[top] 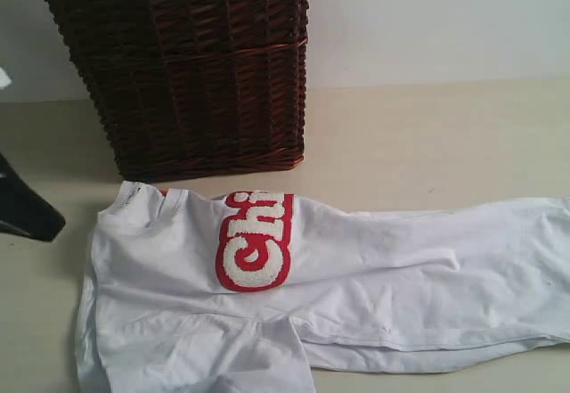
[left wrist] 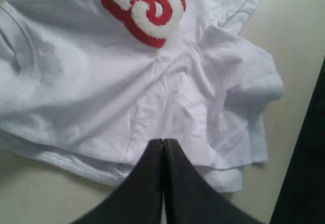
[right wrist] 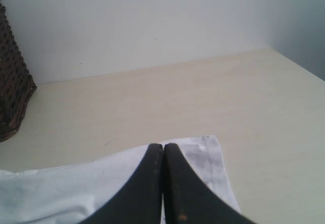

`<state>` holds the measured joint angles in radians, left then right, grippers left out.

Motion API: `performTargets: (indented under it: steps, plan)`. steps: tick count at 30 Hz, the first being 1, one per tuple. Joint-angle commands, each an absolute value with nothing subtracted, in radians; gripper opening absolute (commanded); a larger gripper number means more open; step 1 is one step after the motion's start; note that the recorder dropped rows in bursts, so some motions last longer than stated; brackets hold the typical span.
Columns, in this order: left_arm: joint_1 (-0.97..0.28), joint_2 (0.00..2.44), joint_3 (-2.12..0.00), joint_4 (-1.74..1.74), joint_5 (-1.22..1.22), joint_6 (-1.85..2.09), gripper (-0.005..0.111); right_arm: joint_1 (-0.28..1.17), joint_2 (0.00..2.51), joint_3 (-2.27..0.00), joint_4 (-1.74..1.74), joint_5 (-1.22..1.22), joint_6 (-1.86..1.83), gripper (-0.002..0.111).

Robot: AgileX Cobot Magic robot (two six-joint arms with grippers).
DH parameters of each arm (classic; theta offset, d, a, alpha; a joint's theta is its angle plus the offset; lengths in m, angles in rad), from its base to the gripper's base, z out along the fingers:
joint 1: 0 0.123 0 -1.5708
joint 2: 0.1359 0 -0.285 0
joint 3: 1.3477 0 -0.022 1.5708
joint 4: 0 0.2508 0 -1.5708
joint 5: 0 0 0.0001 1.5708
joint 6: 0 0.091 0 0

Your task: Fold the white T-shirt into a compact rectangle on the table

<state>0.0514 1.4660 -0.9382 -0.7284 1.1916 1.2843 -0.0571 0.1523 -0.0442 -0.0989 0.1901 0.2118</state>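
**Garment.** The white T-shirt (top: 356, 268) lies sideways on the counter (top: 427, 135). Its collar end is at the left of the exterior view and its body runs off the right edge. It is creased, with loose layers doubled along the near edge. The red band of letters (top: 254, 241) faces up. A wicker basket (top: 196, 72) stands on the counter just behind the collar end.

**Left fingers** (left wrist: 150, 183). These are pressed together along their length, with no cloth between them. The tips sit over the shirt's layered edge, next to a rumpled, bunched fold. The red lettering lies further on, past the tips. Whether the tips touch the fabric cannot be told.

**Right fingers** (right wrist: 147, 183). These are also closed flat against each other, gripping nothing. The tips sit over a stitched corner of the shirt, with bare counter beyond. Contact with the cloth cannot be confirmed.
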Motion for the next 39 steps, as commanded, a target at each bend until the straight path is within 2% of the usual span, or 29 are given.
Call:
performTargets:
  steps: [1, 7, 11, 15, 20, 22, 29, 39]
  plan:
    - [0.053, 1.466, -0.865, -0.755, 1.067, 1.276, 0.000, -0.065, 0.147, -0.043, -0.104, 0.184, 0.212, 0.000]
    - [0.028, 1.470, -0.855, -0.787, 1.016, 1.283, 0.000, -0.065, 0.147, -0.043, -0.104, 0.184, 0.212, 0.000]
    - [-0.121, 1.470, -0.840, -0.673, 1.114, 1.430, 0.001, -0.065, 0.147, -0.043, -0.104, 0.184, 0.212, 0.000]
    - [-0.317, 1.474, -0.790, -0.636, 1.049, 1.667, 0.018, -0.065, 0.147, -0.043, -0.104, 0.184, 0.212, 0.000]
    - [-0.456, 1.513, -0.749, -0.581, 1.003, 1.793, 0.041, -0.065, 0.147, -0.043, -0.104, 0.184, 0.212, 0.000]
    - [-0.487, 1.517, -0.715, -0.593, 0.966, 1.857, 0.047, -0.065, 0.147, -0.043, -0.104, 0.184, 0.212, 0.000]
    - [-0.563, 1.532, -0.595, -0.693, 0.805, 2.098, 0.048, -0.065, 0.147, -0.043, -0.104, 0.184, 0.212, 0.000]
    - [-0.661, 1.559, -0.518, -0.843, 0.714, 2.098, 0.048, -0.065, 0.147, -0.043, -0.102, 0.184, 0.212, 0.000]
